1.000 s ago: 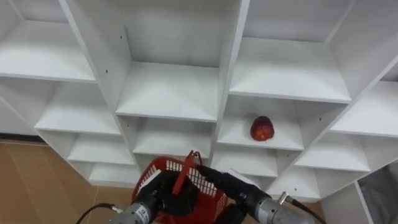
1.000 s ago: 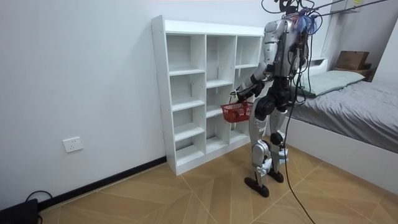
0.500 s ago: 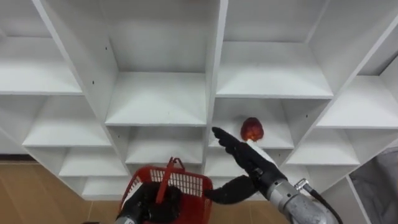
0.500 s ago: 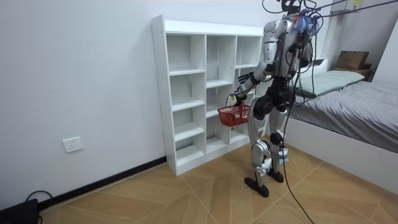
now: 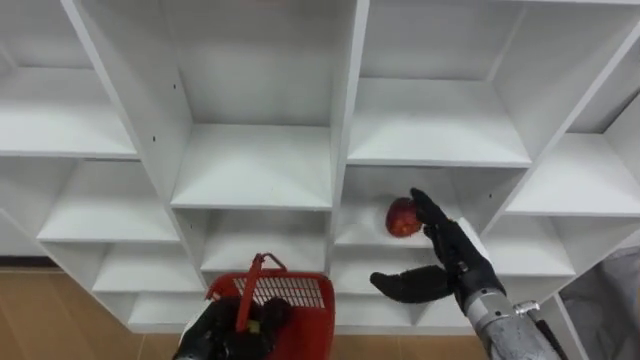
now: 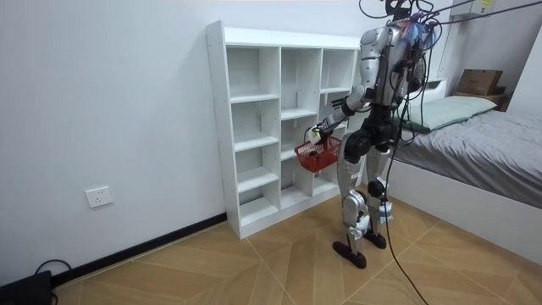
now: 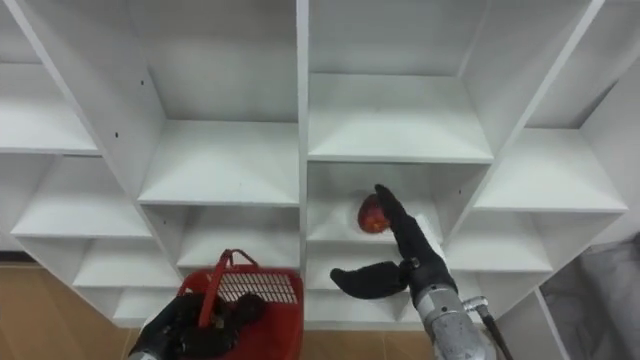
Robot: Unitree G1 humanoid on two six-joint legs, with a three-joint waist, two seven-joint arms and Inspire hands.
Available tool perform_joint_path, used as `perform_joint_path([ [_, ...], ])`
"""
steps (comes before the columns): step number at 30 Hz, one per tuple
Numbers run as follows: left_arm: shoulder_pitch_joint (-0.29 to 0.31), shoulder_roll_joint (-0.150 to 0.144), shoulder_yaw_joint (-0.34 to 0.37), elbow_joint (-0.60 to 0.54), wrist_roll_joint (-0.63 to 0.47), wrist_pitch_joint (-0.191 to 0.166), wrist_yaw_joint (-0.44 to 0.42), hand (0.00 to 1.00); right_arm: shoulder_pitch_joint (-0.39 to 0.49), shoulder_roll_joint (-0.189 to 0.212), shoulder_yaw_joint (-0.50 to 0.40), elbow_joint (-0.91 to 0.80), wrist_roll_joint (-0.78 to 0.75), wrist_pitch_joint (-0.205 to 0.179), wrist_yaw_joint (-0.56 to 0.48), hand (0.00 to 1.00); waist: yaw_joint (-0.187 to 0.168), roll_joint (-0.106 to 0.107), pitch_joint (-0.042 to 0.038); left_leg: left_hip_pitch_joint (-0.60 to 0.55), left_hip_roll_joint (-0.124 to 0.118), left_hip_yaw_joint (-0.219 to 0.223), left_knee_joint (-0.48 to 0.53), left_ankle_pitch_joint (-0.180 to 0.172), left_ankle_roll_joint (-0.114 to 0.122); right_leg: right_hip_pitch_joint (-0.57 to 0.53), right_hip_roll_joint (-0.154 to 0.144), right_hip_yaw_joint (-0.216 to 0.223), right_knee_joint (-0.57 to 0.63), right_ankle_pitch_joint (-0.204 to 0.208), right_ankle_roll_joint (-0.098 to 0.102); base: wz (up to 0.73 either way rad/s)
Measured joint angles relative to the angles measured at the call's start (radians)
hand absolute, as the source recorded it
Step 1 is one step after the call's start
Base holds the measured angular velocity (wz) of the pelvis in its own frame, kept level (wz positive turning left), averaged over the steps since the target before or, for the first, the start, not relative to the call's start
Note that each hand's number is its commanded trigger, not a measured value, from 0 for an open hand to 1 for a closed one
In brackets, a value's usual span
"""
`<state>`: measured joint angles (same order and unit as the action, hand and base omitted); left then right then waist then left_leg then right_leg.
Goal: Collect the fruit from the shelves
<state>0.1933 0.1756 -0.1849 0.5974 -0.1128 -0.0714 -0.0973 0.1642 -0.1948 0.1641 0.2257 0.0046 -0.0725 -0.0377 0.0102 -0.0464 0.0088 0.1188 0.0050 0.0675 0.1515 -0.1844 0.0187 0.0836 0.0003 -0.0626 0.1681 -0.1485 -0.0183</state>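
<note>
A red fruit lies in a compartment of the white closet, to the right of its centre upright. My right hand is open in front of that compartment. Its straight fingers reach up along the fruit's right side and its thumb is spread out to the left below it. I cannot tell whether the fingers touch the fruit. Low in the view, my left hand is shut on the handle of a red plastic basket, which hangs in front of the lower shelves. In the room view I stand facing the closet with the basket held out.
The closet's other compartments hold nothing. Wooden floor shows at the lower left. In the room view a bed with a cardboard box behind it stands at my back.
My right hand has risen from beside the basket to the fruit's compartment, and its fingers are now beside the fruit. The basket sits lower in the view, and the view itself has shifted.
</note>
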Motion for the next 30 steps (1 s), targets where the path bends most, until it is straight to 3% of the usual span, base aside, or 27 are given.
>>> perform_joint_path([
  [5,0.019,0.005,0.032,0.003,0.03,0.013,-0.026,1.0,-0.014,-0.014,-0.034,0.04,0.056,-0.001,-0.032,0.0,-0.005,-0.012,-0.0042,-0.006,0.0,-0.015,0.003,0.0,0.0,0.001,-0.01,-0.022,0.0,-0.002,-0.002,0.08],
  [10,0.021,0.005,0.071,0.003,0.086,0.031,-0.044,1.0,-0.052,-0.028,-0.063,0.127,0.04,-0.001,-0.053,0.0,0.0,-0.019,-0.0031,-0.023,-0.001,-0.026,0.006,0.0,0.0,-0.015,-0.012,-0.03,0.001,-0.003,-0.001,0.06],
  [16,0.018,0.008,0.082,0.0,0.086,0.041,-0.058,1.0,-0.171,-0.047,-0.069,0.259,0.079,0.001,-0.083,0.0,0.001,-0.025,-0.0022,-0.085,-0.002,-0.044,0.033,0.0,0.0,-0.054,-0.015,-0.053,0.004,-0.003,-0.001,0.11],
  [25,-0.011,0.025,0.084,0.003,0.107,0.042,-0.073,1.0,-0.317,-0.107,-0.069,0.367,0.093,0.001,-0.137,0.0,0.053,-0.045,0.0066,-0.19,-0.002,-0.073,0.073,0.001,-0.001,-0.143,-0.019,-0.079,0.038,-0.003,-0.003,0.08],
  [30,-0.022,0.033,0.083,0.007,0.108,0.052,-0.085,1.0,-0.368,-0.11,-0.064,0.42,0.08,0.0,-0.149,0.0,0.072,-0.051,0.0088,-0.238,-0.005,-0.087,0.093,0.001,-0.001,-0.176,-0.025,-0.102,0.041,-0.002,-0.005,0.11],
])
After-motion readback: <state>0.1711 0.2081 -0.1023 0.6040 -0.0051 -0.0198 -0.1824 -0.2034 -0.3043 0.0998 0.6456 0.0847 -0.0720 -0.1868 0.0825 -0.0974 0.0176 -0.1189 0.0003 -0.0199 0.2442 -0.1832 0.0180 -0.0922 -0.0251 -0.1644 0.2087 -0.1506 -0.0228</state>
